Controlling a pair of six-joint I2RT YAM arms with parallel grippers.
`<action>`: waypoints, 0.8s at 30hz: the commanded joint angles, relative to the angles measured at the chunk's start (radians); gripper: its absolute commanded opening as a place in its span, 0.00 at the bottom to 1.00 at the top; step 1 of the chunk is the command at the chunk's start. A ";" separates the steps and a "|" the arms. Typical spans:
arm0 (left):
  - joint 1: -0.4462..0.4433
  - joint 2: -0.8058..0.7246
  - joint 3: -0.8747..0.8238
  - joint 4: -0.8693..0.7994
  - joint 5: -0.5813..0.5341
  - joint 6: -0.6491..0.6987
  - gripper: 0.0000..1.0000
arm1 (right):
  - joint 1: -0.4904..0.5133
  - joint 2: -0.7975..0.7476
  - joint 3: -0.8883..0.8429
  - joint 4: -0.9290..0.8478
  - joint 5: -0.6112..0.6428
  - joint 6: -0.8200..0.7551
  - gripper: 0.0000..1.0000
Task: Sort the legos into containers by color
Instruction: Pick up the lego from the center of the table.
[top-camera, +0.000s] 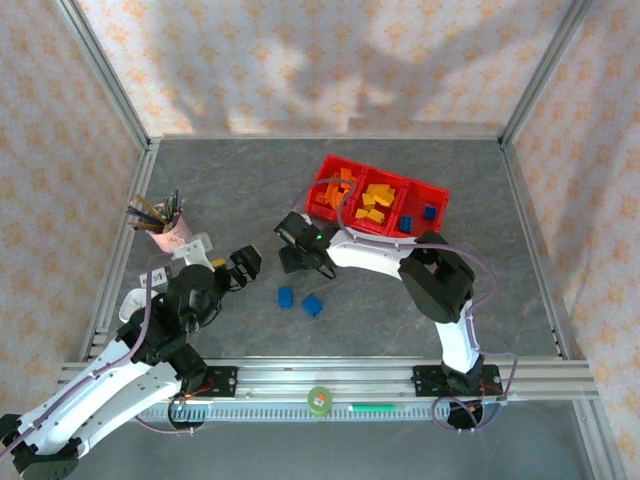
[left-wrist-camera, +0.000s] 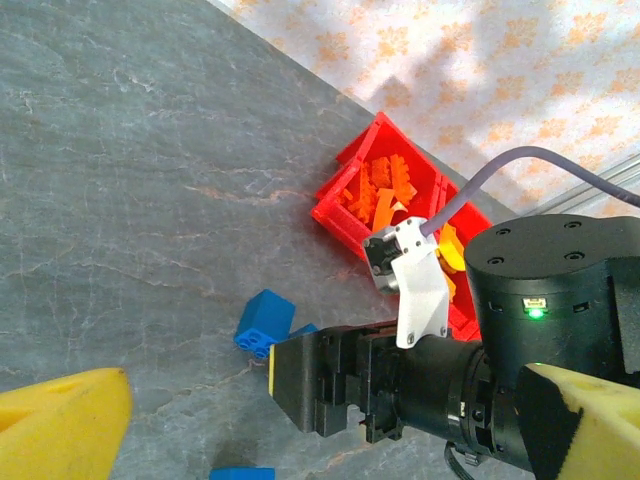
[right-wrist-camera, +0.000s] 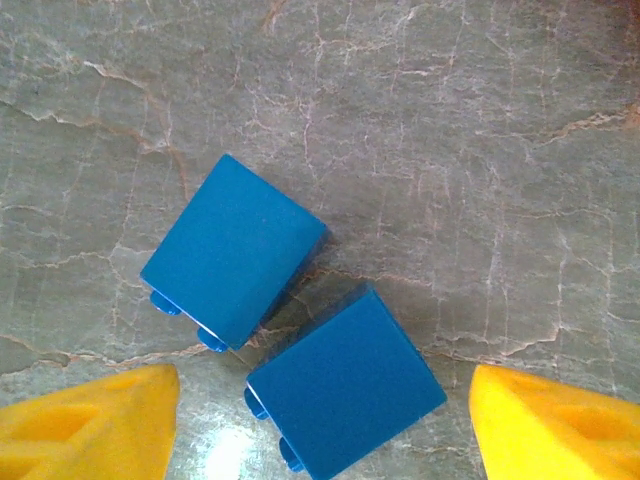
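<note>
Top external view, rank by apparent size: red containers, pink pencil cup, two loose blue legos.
1. red containers
2. pink pencil cup
3. left blue lego and right blue lego: look alike, unranked.

Right hand (right-wrist-camera: 325, 420) spread (downward), left hand (top-camera: 243, 265) spread

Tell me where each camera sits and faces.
Top external: above, behind the bases, looking down on table, left arm, right arm, red bins.
Left wrist: on left arm, facing the bins; left hand's fingertips, right arm show.
Right wrist: on right arm, facing straight down at two blue bricks; right hand's fingertips show.
Shared: those bricks, in left and right wrist.
</note>
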 joint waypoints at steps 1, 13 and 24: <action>0.006 0.006 -0.005 -0.012 -0.022 -0.005 0.99 | -0.003 0.045 0.000 -0.022 0.032 -0.036 0.74; 0.008 0.006 0.001 -0.008 -0.021 -0.007 0.99 | -0.041 0.099 0.018 0.004 0.079 -0.040 0.63; 0.008 0.026 0.011 -0.007 -0.018 -0.001 0.99 | -0.053 0.093 0.019 0.018 0.054 -0.045 0.44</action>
